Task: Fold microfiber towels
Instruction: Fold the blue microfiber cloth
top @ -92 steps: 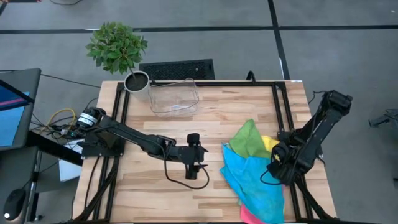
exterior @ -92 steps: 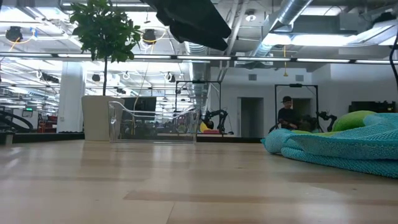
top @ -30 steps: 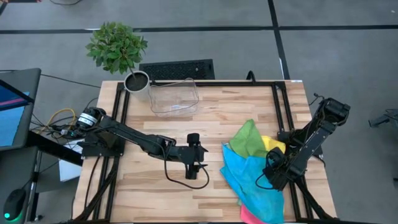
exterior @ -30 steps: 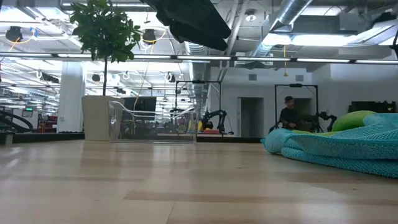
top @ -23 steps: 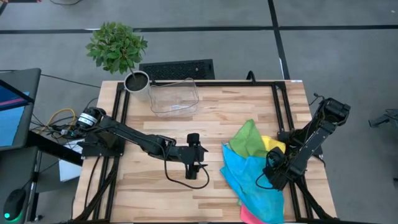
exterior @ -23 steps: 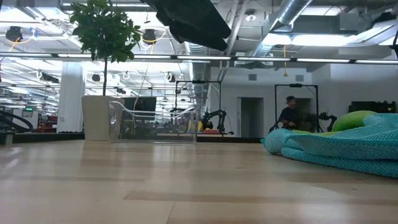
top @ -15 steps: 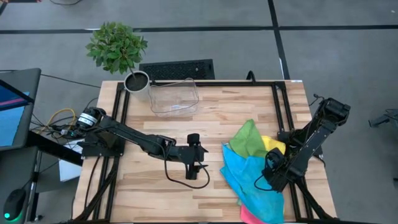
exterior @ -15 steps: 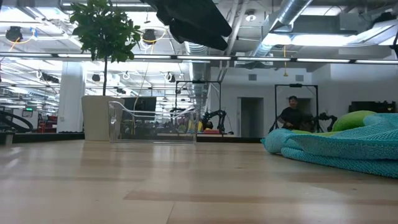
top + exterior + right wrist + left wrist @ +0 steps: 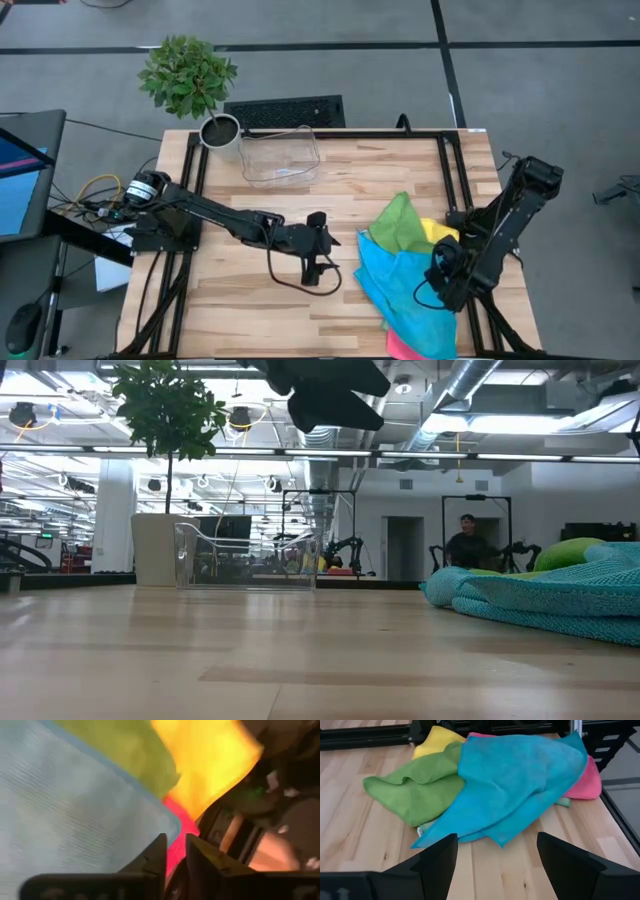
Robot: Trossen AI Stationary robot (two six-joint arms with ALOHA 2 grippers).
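Observation:
The microfiber towels lie in a loose pile on the table's right half. A blue one is on top, over a green one, a yellow one and a pink one. My left gripper hangs open above the table's middle, pointing at the pile and short of it. My right gripper points down over the pile's right edge. Its fingers stand a narrow gap apart, just behind the blue towel's corner, with pink cloth showing through the gap.
A clear plastic bin stands at the far edge, with a potted plant to its left. Black frame rails run along the table's sides. Bare wood lies between the bin and the towels. A person sits far behind.
My left gripper has swung a little toward the table's right, toward the towel pile, staying above the table. My right gripper has risen slightly over the pile's right edge. The towels lie as before.

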